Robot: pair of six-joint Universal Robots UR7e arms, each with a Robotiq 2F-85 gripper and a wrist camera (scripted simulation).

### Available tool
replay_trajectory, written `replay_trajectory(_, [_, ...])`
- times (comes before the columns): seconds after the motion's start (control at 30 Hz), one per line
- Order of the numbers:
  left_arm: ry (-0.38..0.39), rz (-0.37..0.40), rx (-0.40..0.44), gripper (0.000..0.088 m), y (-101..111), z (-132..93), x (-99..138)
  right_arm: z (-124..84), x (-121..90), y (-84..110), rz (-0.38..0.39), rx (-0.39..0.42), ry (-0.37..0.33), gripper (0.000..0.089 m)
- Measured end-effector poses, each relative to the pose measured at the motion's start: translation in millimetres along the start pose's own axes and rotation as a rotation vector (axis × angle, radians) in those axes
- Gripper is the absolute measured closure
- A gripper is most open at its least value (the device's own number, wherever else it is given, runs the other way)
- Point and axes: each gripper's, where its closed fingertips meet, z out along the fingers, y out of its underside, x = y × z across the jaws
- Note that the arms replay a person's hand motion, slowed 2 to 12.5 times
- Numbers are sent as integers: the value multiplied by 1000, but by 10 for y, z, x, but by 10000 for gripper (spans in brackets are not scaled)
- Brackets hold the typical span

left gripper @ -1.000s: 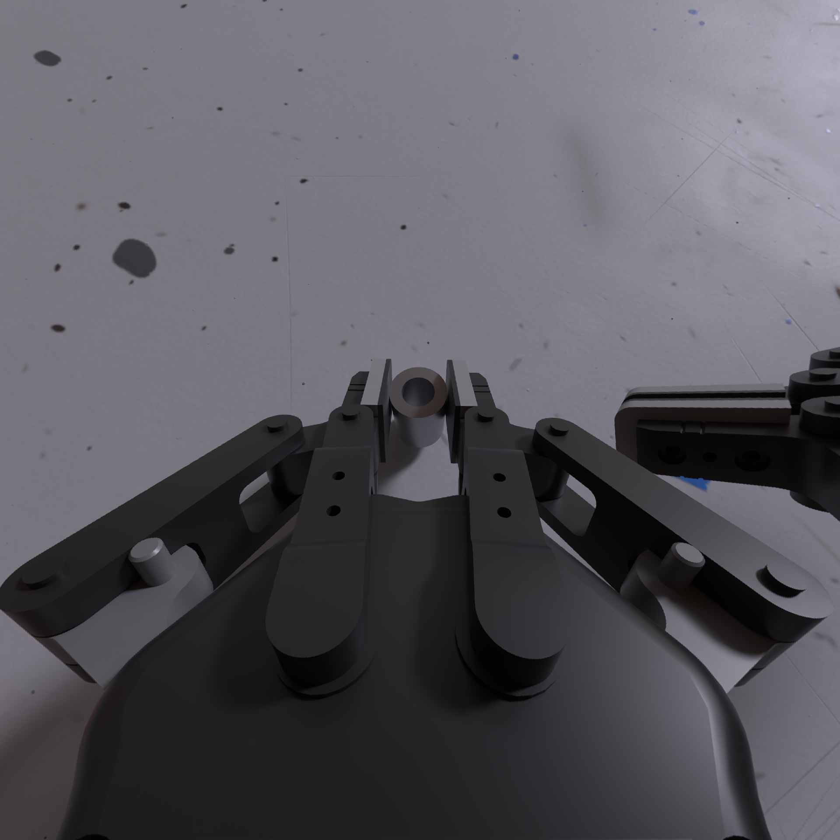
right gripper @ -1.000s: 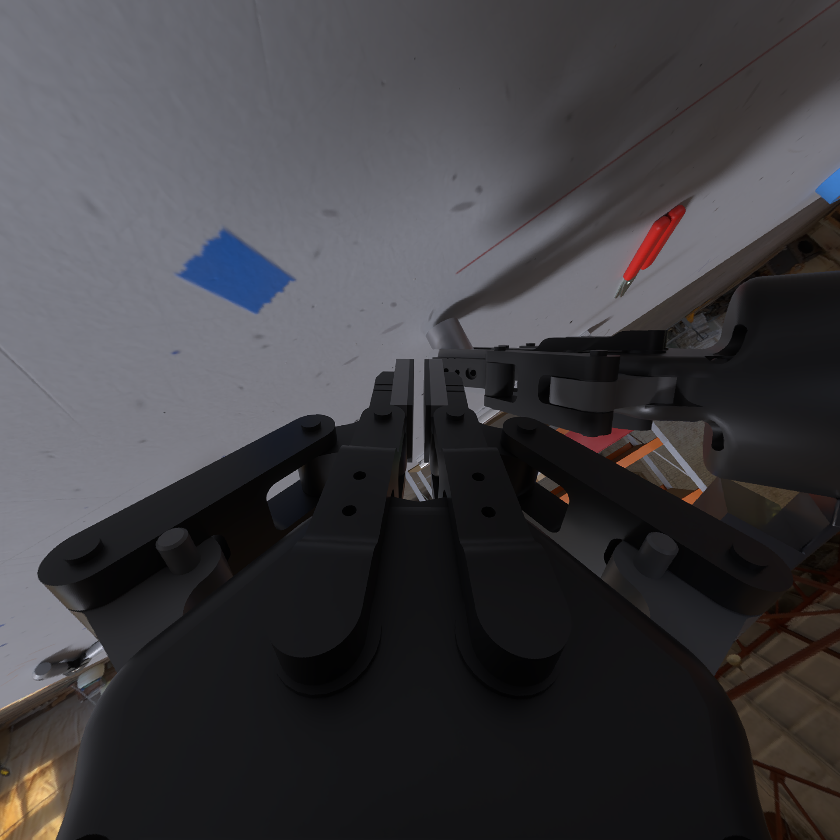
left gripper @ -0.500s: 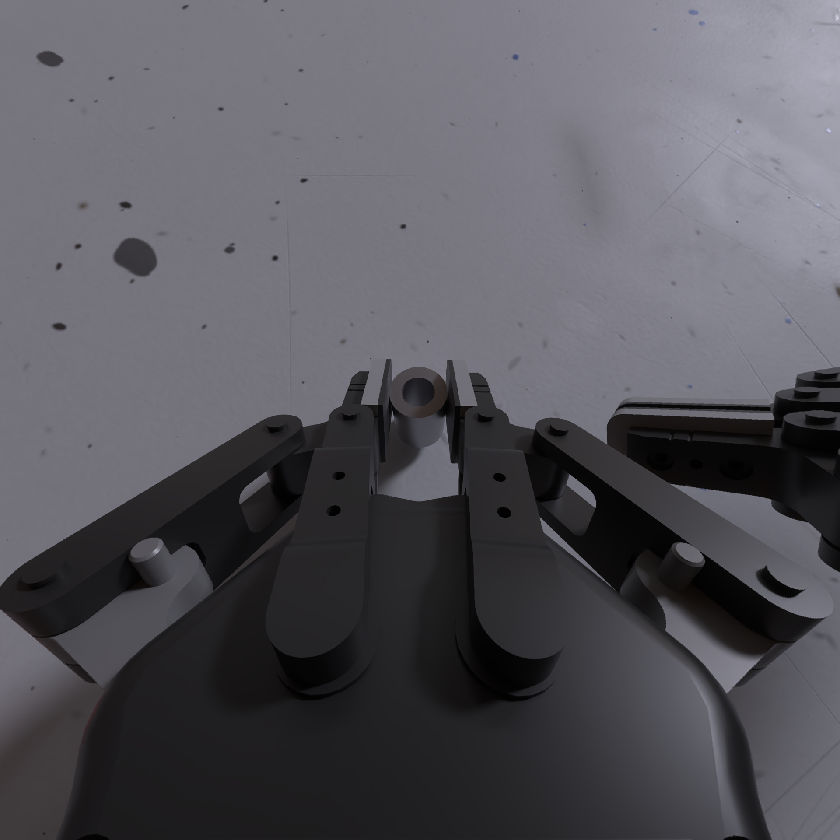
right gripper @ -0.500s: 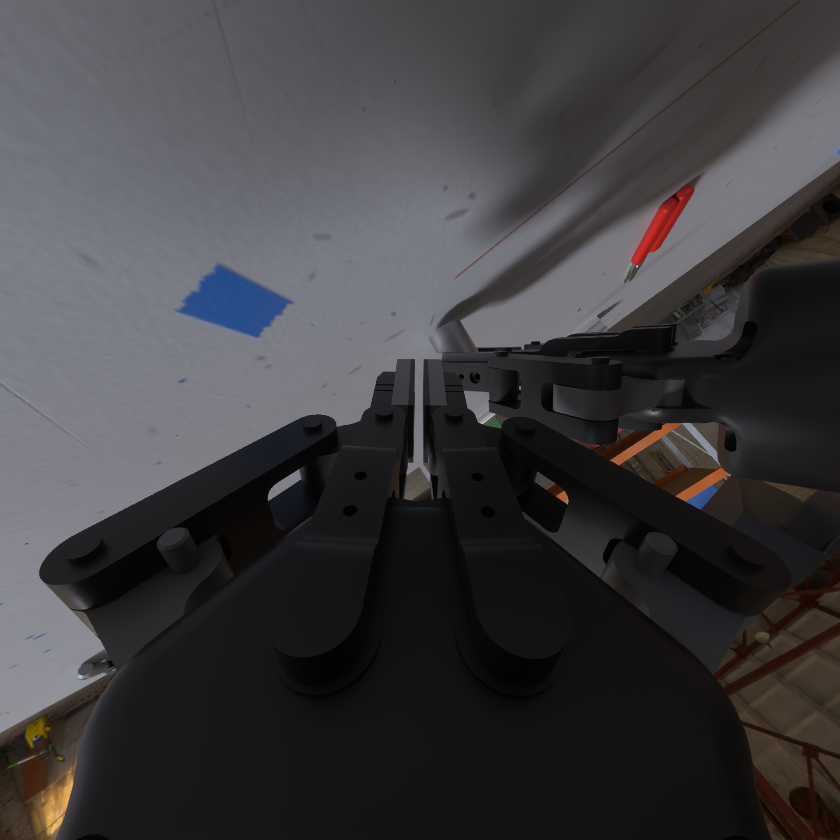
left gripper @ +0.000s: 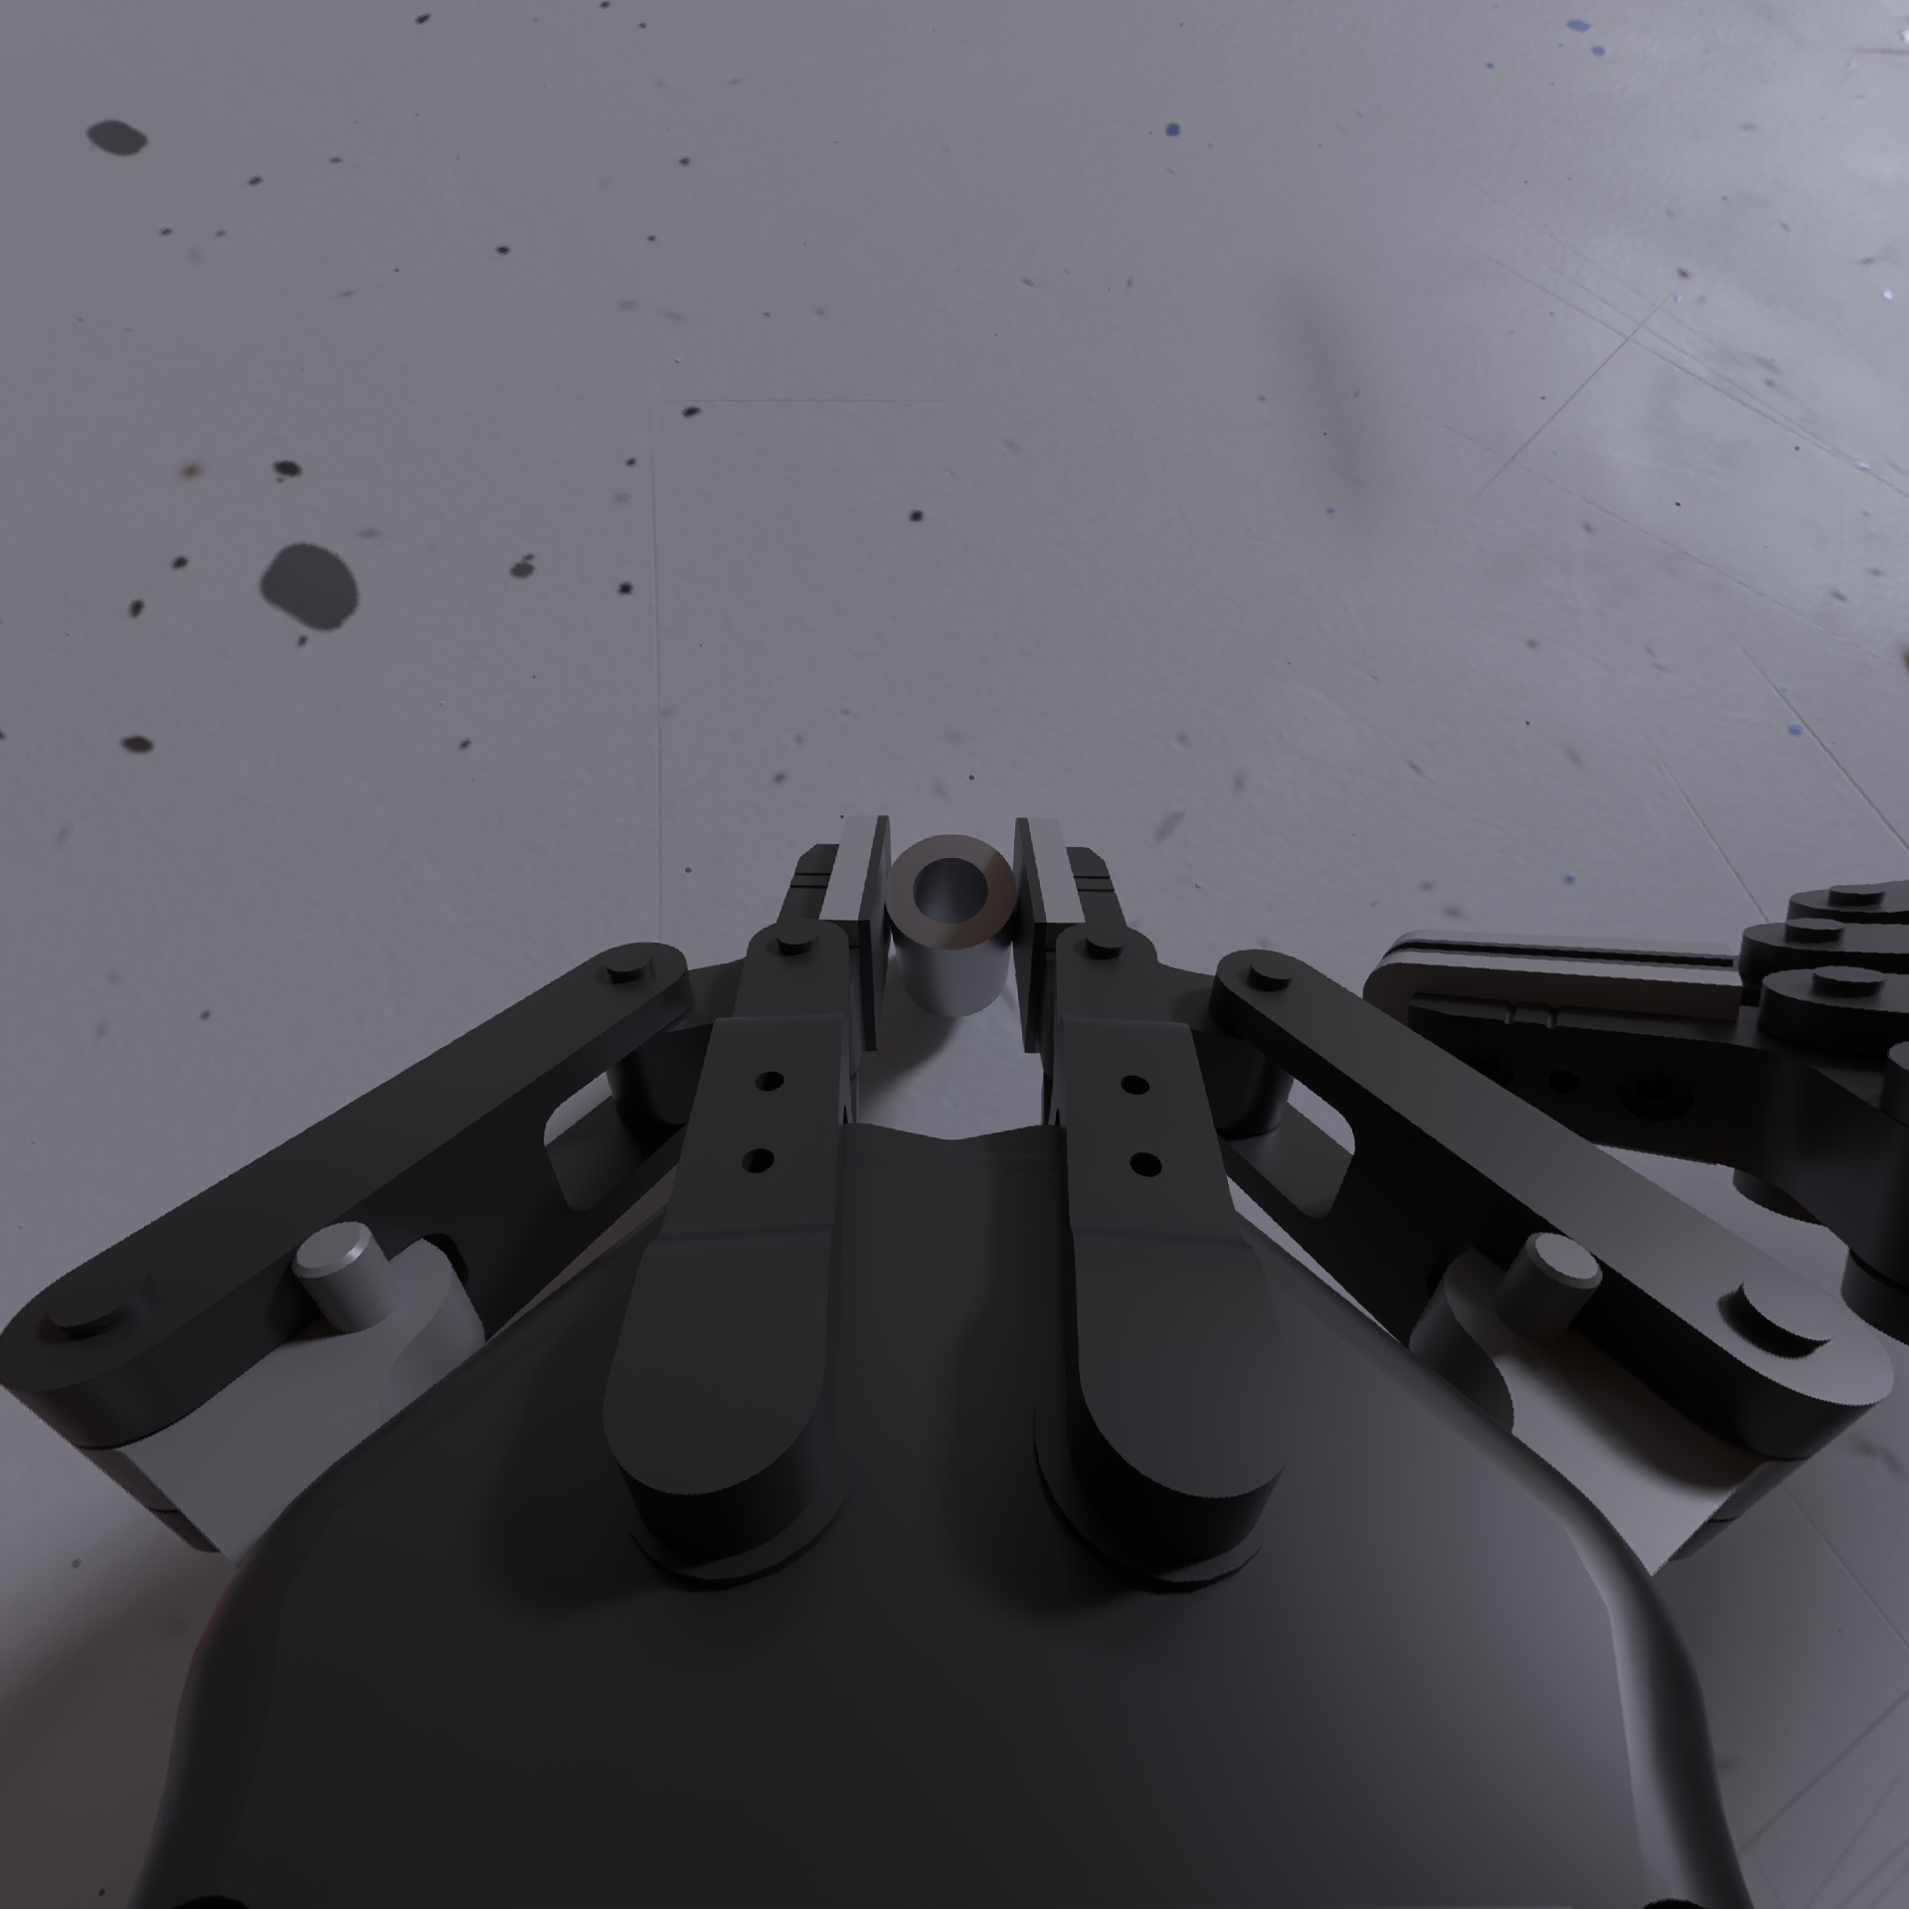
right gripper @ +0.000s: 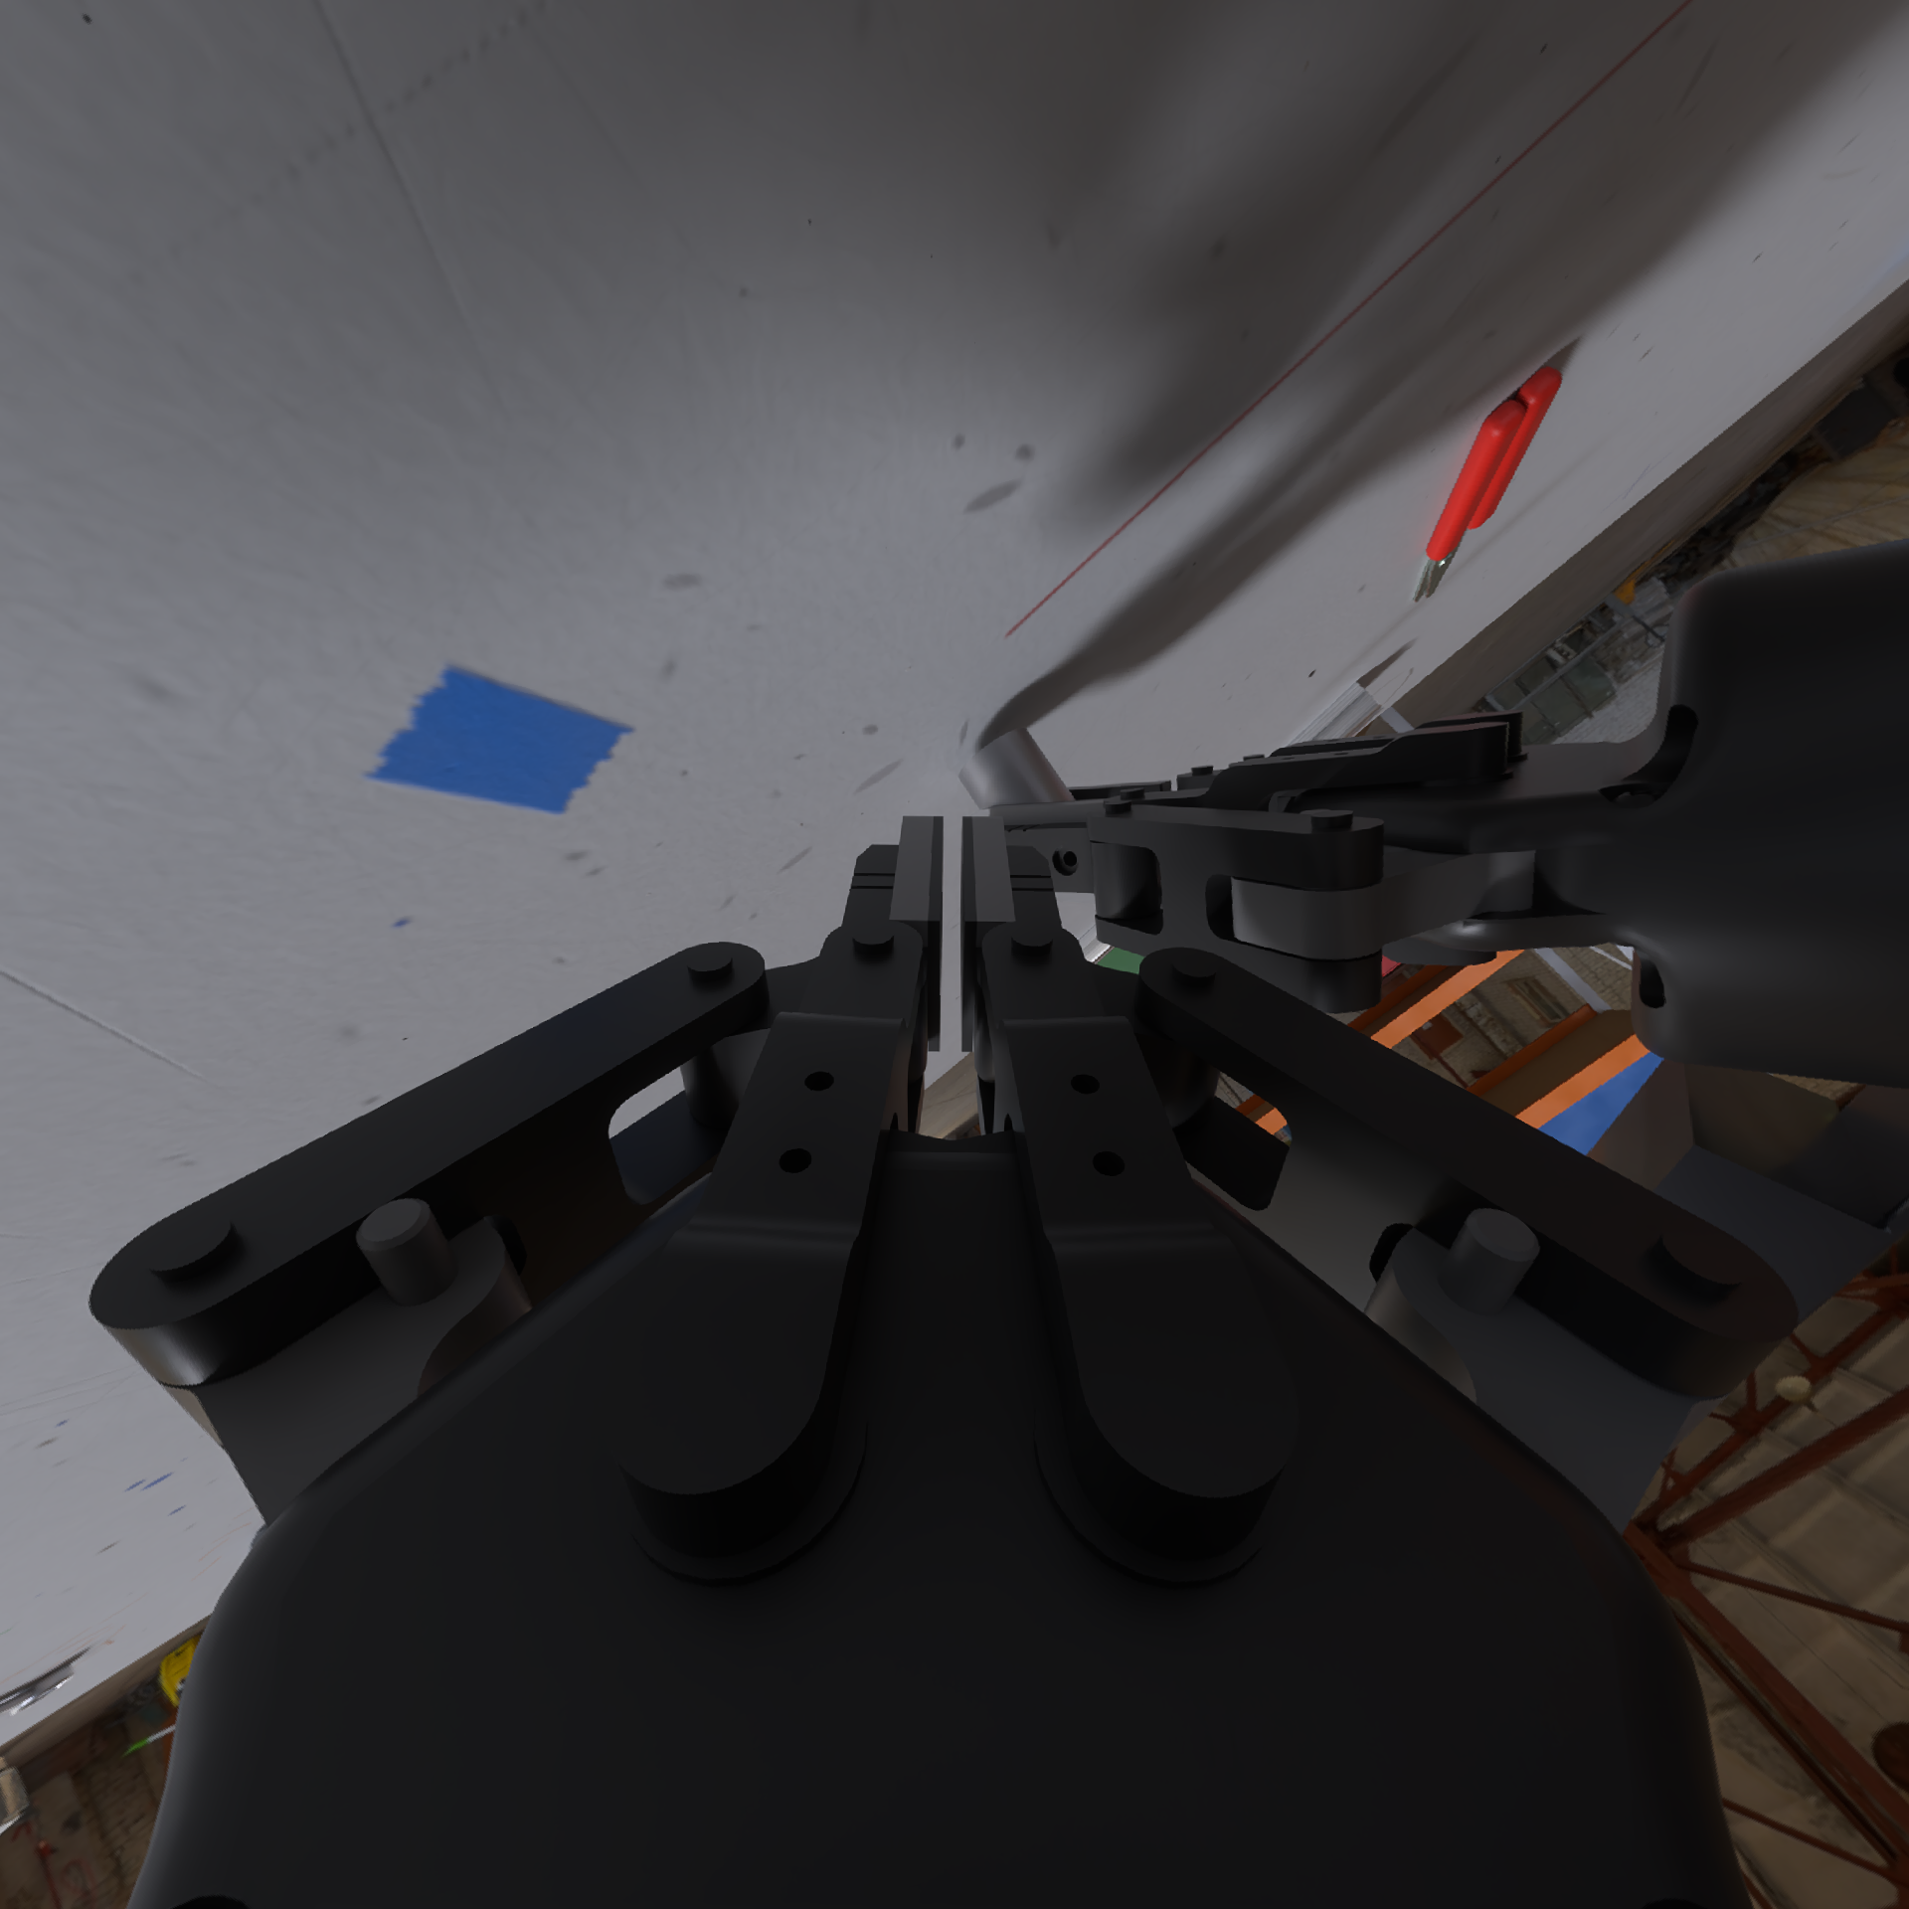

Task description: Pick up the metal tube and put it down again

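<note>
A short grey metal tube point(left gripper: 951, 919) stands on end between the fingertips of my left gripper point(left gripper: 951, 878), which is shut on it; its open end faces the camera. In the right wrist view the tube point(right gripper: 1018, 773) touches the grey table just past the left gripper point(right gripper: 1219, 826). My right gripper point(right gripper: 951, 863) is shut with nothing between its pads, close beside the left gripper. It also shows in the left wrist view point(left gripper: 1612, 992) at the right edge.
The grey table point(left gripper: 930, 413) is speckled with dark spots. A blue tape patch point(right gripper: 501, 739) lies to the left in the right wrist view. A red-handled tool point(right gripper: 1488, 465) lies near the table's far edge point(right gripper: 1653, 455).
The left gripper holds the tube as before. The right gripper has tilted and shifted slightly; in the left wrist view it has drifted to the left and down a little.
</note>
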Motion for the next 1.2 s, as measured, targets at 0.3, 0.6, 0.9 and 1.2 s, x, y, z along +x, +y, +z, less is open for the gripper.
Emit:
replay_trajectory(0.3, [2, -3, -1, 669, 3, 2, -3, 14, -4, 34, 29, -25, 0, 860])
replay_trajectory(0.6, [2, -1, 0, 669, -1, 1, 0, 22, -9, 54, 34, -30, -2, 860])
replay_trajectory(0.9, [0, 3, 0, 669, -1, -1, 3, 14, -13, 54, 39, -32, -3, 859])
replay_trajectory(1.2, [1, 3, 1, 669, 0, -3, 4, 16, -33, 63, 43, -38, -9, 859])
